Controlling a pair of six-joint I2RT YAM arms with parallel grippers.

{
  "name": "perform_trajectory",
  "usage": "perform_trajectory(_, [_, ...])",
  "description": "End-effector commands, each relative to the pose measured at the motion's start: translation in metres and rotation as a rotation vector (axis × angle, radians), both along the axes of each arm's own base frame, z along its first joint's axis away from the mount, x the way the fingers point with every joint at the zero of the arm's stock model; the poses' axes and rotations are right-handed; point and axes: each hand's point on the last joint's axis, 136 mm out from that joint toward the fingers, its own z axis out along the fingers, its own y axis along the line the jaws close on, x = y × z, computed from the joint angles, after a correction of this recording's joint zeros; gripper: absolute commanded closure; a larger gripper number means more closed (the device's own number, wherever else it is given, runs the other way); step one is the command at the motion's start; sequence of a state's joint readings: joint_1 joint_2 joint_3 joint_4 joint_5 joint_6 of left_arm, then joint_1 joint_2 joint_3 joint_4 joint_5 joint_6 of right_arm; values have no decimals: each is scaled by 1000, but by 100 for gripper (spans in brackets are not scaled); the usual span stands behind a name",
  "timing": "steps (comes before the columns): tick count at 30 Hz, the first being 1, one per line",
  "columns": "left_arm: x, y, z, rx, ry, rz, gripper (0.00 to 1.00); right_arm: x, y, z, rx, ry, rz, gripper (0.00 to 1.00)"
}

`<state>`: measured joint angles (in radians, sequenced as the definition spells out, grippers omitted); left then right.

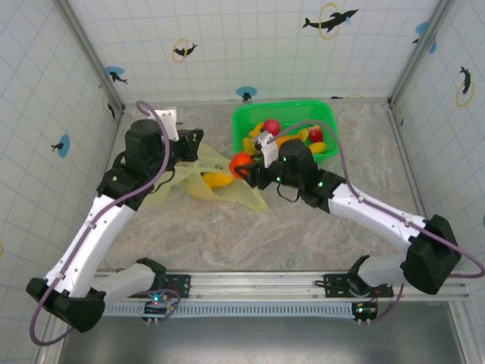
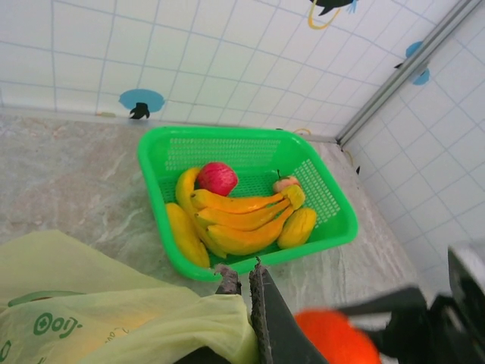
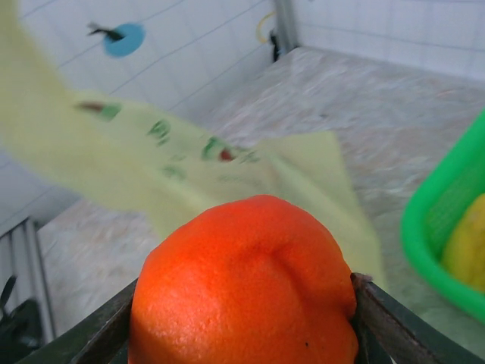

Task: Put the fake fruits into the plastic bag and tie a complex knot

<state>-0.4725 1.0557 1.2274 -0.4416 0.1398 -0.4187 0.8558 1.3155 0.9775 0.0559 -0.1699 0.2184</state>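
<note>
The pale yellow-green plastic bag (image 1: 231, 189) lies left of centre with a yellow fruit (image 1: 217, 180) inside. My left gripper (image 1: 197, 144) is shut on the bag's upper edge and holds it raised. In the left wrist view its fingertips (image 2: 242, 279) pinch the crinkled plastic bag (image 2: 114, 318). My right gripper (image 1: 244, 167) is shut on a round orange fruit (image 1: 239, 162), just right of the bag's mouth. That orange fruit (image 3: 246, 284) sits between the right gripper's (image 3: 242, 311) fingers, with the plastic bag (image 3: 227, 174) behind it.
A rigid green basket (image 1: 284, 112) stands at the back right of centre. It holds bananas (image 2: 242, 220), a red apple (image 2: 217, 179) and other yellow fruits. Tiled walls close the table on three sides. Bare marble surface lies in front of the bag.
</note>
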Motion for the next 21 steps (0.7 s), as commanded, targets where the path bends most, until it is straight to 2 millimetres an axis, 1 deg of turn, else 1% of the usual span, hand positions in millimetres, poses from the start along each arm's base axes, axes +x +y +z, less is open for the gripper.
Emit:
perform_trajectory(1, [-7,2,11,-11,-23,1,90,-21,4,-7,-20,-45,22,38])
perform_trajectory(2, [-7,2,11,-14,-24,0,90,-24,5,-14,-36,-39,23,38])
perform_trajectory(4, [-9,2,12,-18,-29,-3,90,-29,7,-36,-78,-13,31,38])
perform_trajectory(6, [-9,3,12,-18,-32,0,90,-31,12,-47,-105,-19,41,37])
perform_trajectory(8, [-10,4,11,-16,-33,3,90,-27,15,-56,-131,-30,35,37])
perform_trajectory(10, [-11,5,13,-15,-36,3,90,-19,18,-65,-167,-39,24,38])
perform_trajectory(13, [-13,5,14,-16,-42,-3,90,-1,26,-74,-202,-38,4,37])
perform_trajectory(16, [-15,4,17,-24,-53,-12,89,24,33,-86,-234,-47,-51,37])
perform_trajectory(18, [-16,2,17,-30,-53,-25,88,42,43,-91,-245,-56,-74,37])
perform_trajectory(19, [-16,1,17,-34,-50,-31,88,50,48,-90,-246,-67,-92,37])
perform_trajectory(21, [-17,-3,15,-37,-42,-49,89,63,64,-84,-229,-84,-91,37])
